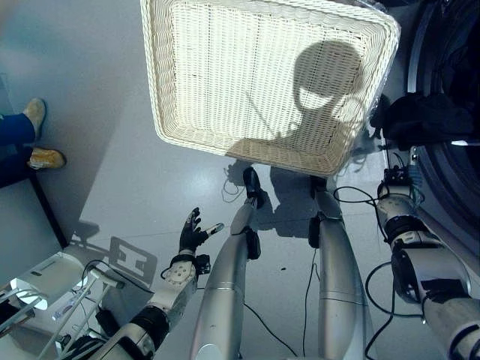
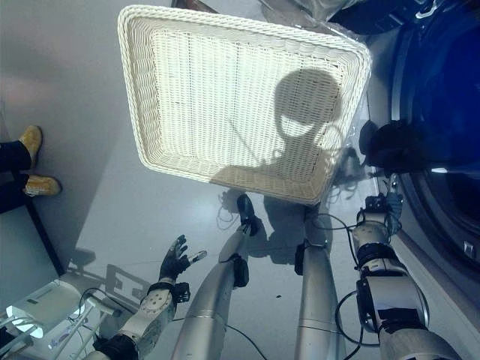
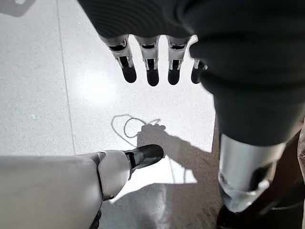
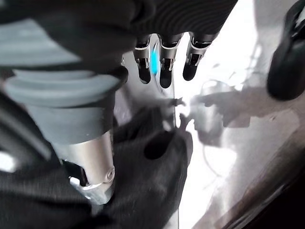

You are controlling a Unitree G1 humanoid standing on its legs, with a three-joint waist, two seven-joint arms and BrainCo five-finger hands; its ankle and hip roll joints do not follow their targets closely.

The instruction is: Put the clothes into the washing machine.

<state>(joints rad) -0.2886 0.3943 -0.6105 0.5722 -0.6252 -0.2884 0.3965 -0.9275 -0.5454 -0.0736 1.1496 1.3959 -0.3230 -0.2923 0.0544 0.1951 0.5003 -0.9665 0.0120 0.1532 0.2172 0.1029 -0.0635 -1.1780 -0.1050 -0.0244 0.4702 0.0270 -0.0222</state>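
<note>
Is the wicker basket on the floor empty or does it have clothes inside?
Empty: the wicker basket shows bare woven bottom. A dark garment lies beside it at the washing machine's door.

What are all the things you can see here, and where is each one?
wicker basket: one, cream-white, on the grey floor ahead of the robot, nothing in it but a shadow.
dark garment: one, black, at the washing machine's opening, by the basket's right corner; it also lies under the right hand in the right wrist view.
washing machine: one, dark round opening, at the right edge.
white device: one, lower left on the floor.
person's shoes: two, tan, at the left edge.
left hand: one, silver with dark tips, fingers straight, over the floor, holding nothing.
right hand: one, fingers straight, just above the dark garment.
</note>
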